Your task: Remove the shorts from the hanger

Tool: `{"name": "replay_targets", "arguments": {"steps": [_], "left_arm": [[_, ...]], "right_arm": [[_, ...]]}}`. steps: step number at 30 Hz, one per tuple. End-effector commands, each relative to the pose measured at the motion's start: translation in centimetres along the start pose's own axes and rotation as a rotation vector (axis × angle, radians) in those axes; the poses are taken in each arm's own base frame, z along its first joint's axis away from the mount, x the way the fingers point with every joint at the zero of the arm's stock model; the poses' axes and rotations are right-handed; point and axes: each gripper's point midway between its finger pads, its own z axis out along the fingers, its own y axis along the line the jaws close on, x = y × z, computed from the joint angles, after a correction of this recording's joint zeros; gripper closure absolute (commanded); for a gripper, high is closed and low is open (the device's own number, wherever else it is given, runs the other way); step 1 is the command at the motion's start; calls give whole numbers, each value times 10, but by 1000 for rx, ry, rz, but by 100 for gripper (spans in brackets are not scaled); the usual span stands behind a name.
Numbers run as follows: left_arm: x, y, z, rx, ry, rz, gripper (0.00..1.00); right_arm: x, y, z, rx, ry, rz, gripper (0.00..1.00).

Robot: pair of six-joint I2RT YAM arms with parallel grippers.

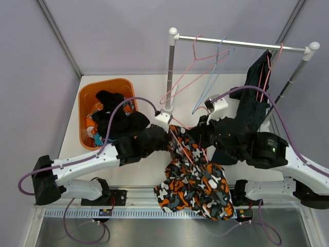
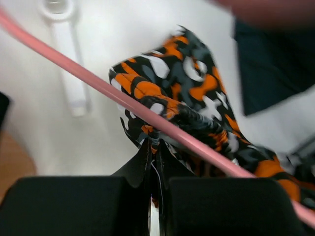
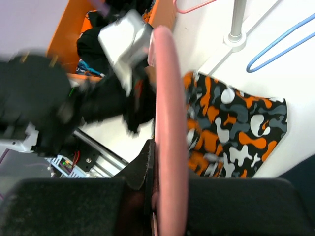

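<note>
**While the left tool pinches cloth and the right tool grips the hanger, ease the two apart**

Since the camouflage shorts are draped over the pink hanger, the step in hand looks like drawing them off it. They hang between the two arms, low over the near edge of the worktop.

The left tool is squeezed narrow on what appears to be the edge of the shorts, just under the hanger's bar. The right tool is clamped tight on the hanger itself, whose bar runs straight up between its fingers.

The right arm would do best to hold the hanger steady and level. The left arm can then carry its pinch along the bar toward a free end, not straight down. That way the floppy cloth should slide instead of catching on a bend. Most of the cloth hangs below the bar, so its own weight should help once the fold clears.

Two things could spoil this. The left pinch takes in little cloth and may slip under a hard tug. The thin hanger may also twist in the right tool's grip. A slow, even pull suits both.

The orange basket at the far left, with other shorts lying in it, looks like the place for these. Navy shorts hang on the rail at the far right, not yet taken down.
</note>
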Motion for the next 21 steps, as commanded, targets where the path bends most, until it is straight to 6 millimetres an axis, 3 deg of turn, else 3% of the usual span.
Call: {"name": "replay_targets", "arguments": {"steps": [1, 5, 6, 9, 14, 21], "left_arm": [[-37, -43, -37, 108, -211, -13, 100], [-35, -89, -74, 237, -276, 99, 100], [-27, -108, -87, 297, -276, 141, 100], [-26, -137, -115, 382, -319, 232, 99], [-27, -147, -131, 399, -363, 310, 96], [-18, -162, -147, 474, -369, 357, 97]], "right_arm": [[-8, -7, 4, 63, -51, 0, 100], [-18, -13, 5, 99, -100, 0, 100], [-24, -14, 4, 108, -115, 2, 100], [-39, -24, -2, 172, -164, -4, 100], [-78, -62, -23, 392, -321, -9, 100], [-118, -92, -59, 541, -489, 19, 100]]}}
